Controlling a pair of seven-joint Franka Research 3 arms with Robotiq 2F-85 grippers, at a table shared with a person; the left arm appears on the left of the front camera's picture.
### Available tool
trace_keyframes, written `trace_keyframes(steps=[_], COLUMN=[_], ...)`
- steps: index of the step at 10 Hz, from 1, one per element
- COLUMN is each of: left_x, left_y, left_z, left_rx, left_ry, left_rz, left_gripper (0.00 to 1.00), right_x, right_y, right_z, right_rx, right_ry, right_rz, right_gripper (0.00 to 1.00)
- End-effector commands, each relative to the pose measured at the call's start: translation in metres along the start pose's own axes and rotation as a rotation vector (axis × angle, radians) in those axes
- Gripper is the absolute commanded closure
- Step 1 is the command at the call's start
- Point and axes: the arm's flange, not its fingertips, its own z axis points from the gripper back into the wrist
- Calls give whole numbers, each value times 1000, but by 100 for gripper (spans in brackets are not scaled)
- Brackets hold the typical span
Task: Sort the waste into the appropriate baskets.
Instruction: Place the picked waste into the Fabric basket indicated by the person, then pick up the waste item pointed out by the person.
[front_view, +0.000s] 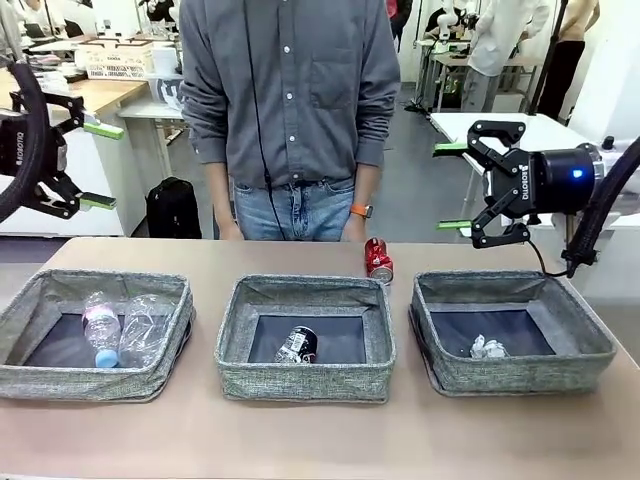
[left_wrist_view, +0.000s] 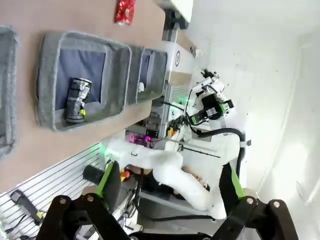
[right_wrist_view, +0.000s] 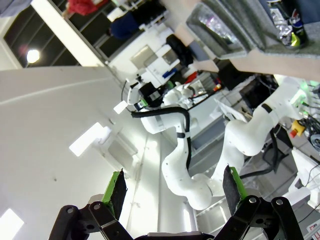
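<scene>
Three grey woven baskets sit in a row on the tan table (front_view: 320, 440): the left basket (front_view: 30, 345), the middle basket (front_view: 300, 380) and the right basket (front_view: 590, 350). A person in a grey shirt (front_view: 290, 80) stands at the far edge, arms hanging, an orange-strapped watch (front_view: 361, 210) on one wrist.

Two white robot arms flank the scene. The left gripper (front_view: 100, 165) hangs raised at the picture's left edge, fingers spread wide, holding and touching nothing. The right gripper (front_view: 452, 185) hovers high beyond the right basket, its fingers likewise spread and empty. Both wrist views show green-padded fingers well apart, with only the room between them. White "ROBOTIQ" lettering runs along each gripper body.

Two clear plastic bottles lie side by side in the left basket: one with a pink label and blue cap (front_view: 101, 330), and a plain one (front_view: 146, 328) touching it. One black-and-white can (front_view: 296, 345) lies on its side in the middle basket; its print is too small to read. One red can (front_view: 378, 260) lies on its side on the bare table, just behind the middle basket and near the person. One small white-silver wad (front_view: 488, 348) rests on the dark bottom of the right basket.
</scene>
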Motion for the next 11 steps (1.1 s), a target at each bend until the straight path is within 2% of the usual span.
trace_keyframes(steps=[1, 11], left_x=[-2, -2], left_y=[-18, -18], left_z=[8, 8], left_rx=[35, 35], left_ry=[100, 100], left_rz=[-58, -58], left_gripper=[0, 0], right_x=[-2, -2], right_y=[4, 4], right_z=[-2, -2], right_rx=[16, 16], right_ry=[12, 12], right_rz=[-7, -7], right_gripper=[0, 0])
